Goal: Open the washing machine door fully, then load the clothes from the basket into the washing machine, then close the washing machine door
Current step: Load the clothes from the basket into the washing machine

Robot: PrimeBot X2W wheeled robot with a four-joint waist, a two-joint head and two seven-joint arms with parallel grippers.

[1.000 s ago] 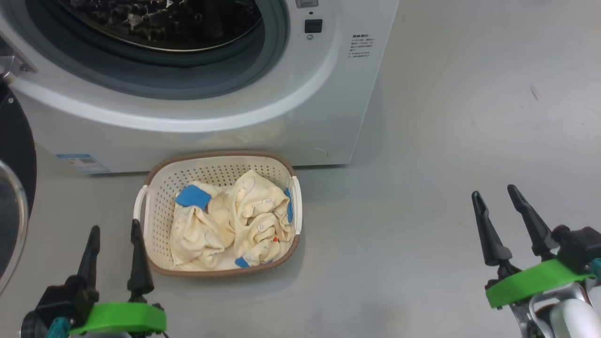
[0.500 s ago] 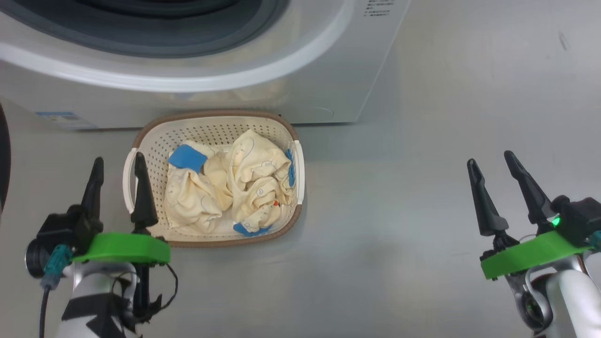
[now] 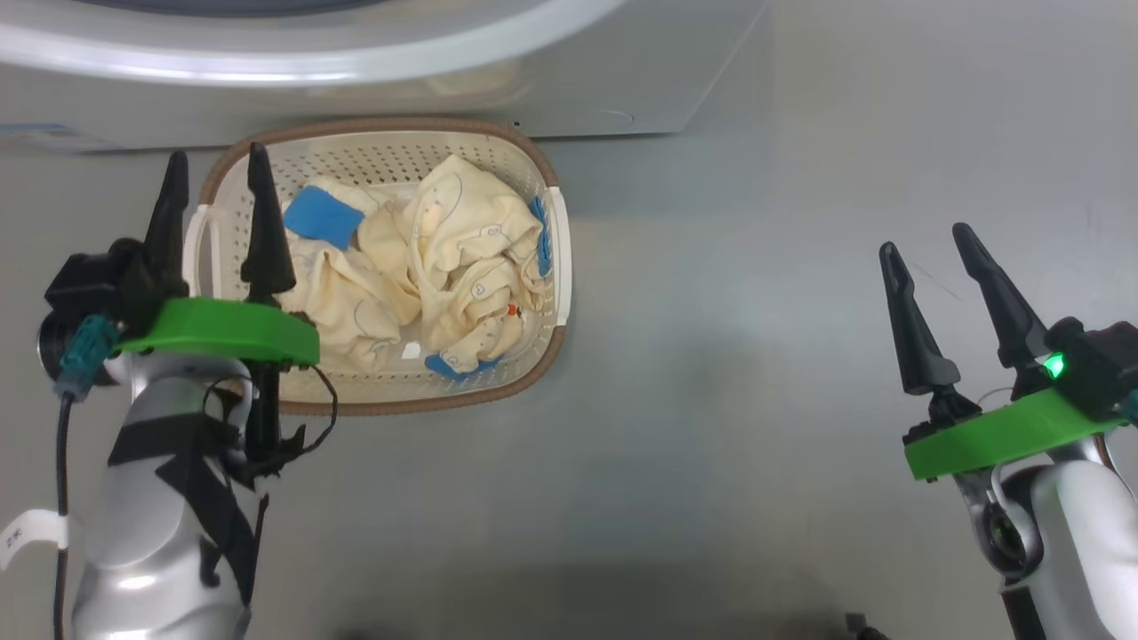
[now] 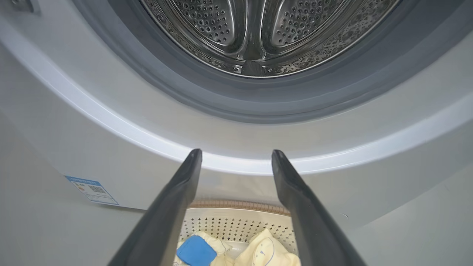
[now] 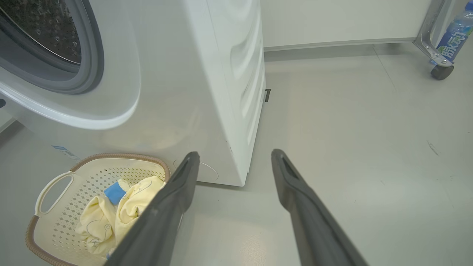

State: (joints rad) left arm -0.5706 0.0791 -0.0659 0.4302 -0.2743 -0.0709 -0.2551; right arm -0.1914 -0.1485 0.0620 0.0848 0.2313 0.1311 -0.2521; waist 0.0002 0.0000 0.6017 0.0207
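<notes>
The white washing machine (image 3: 622, 80) stands with its mouth open, and its steel drum (image 4: 255, 33) shows past the grey seal. The washing machine door is out of view. On the floor in front sits the cream basket (image 3: 462, 400) holding the pale yellow clothes (image 3: 462, 249) with blue patches. My left gripper (image 3: 218, 153) is open above the basket's left edge, one finger over the clothes, nothing between the fingers. In the left wrist view this gripper (image 4: 236, 152) points at the machine's front, above the basket (image 4: 240, 204). My right gripper (image 3: 925, 238) is open over bare floor, far right of the basket.
A blue label sticker (image 4: 92, 189) sits low on the machine's front. In the right wrist view, grey floor stretches right of the machine (image 5: 221, 74). A wheeled metal frame (image 5: 439, 70) with a blue-labelled bottle (image 5: 452, 37) stands at the far back right.
The head camera has tilted down, so the machine and basket slid up the picture. My left gripper has come forward from beside the basket's near left corner to over its left edge.
</notes>
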